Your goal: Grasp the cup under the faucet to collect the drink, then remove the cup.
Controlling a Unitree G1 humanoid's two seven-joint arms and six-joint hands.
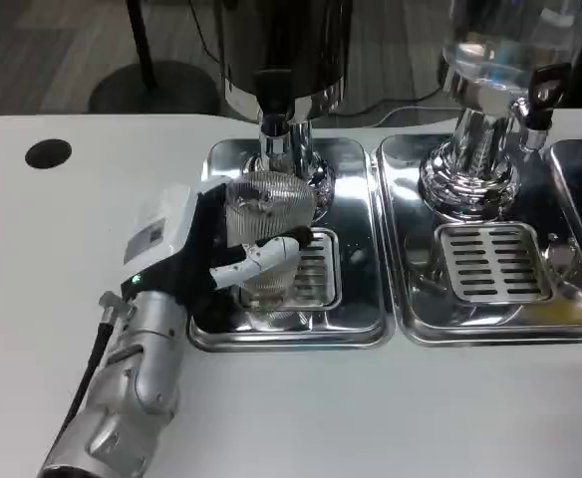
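A clear ribbed cup (263, 214) stands tilted over the left steel drip tray (356, 249), just in front and slightly left of the black-handled faucet (274, 100) of the dark dispenser. My left hand (203, 249) grips the cup from its left side, white and black fingers (266, 255) wrapped across its front. The cup's middle is hidden behind the fingers. The silver left forearm (132, 378) runs down to the picture's lower left.
A second steel tray (411, 299) with a slotted grate (492, 261) sits to the right under a glass dispenser (490, 60) with its own tap (542, 95). A round black hole (48, 153) marks the table at the far left. White table surface spreads in front.
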